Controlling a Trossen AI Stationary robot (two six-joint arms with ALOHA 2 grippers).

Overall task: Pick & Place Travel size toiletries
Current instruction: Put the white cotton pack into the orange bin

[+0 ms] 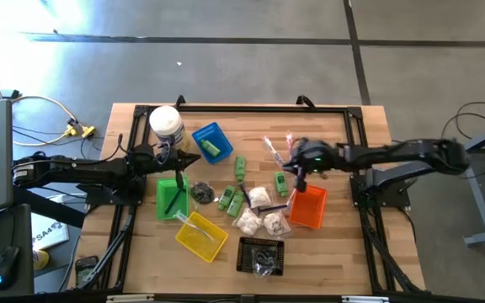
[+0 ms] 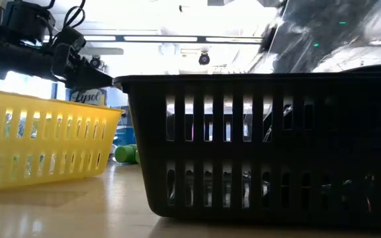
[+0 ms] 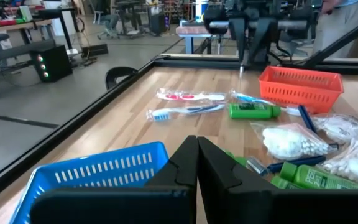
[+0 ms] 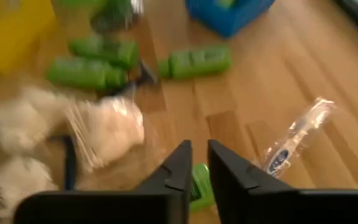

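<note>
Small green plastic bottles (image 1: 235, 199), puffy white packets (image 1: 260, 199) and clear-wrapped sticks (image 1: 274, 151) lie scattered on the wooden table (image 1: 352, 252), between slotted baskets. The right gripper (image 1: 297, 174) hangs above one green bottle (image 1: 282, 183) beside the orange basket (image 1: 307, 207), its fingers a narrow slit apart, holding nothing. The left gripper (image 1: 194, 159) is closed and empty, between the blue basket (image 1: 211, 142) and the green basket (image 1: 173, 199).

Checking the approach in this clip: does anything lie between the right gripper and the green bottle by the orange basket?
Nothing visible does. The right gripper hangs just above the green bottle, which lies uncovered on the wood beside the orange basket; a clear-wrapped stick lies off to one side.
</note>
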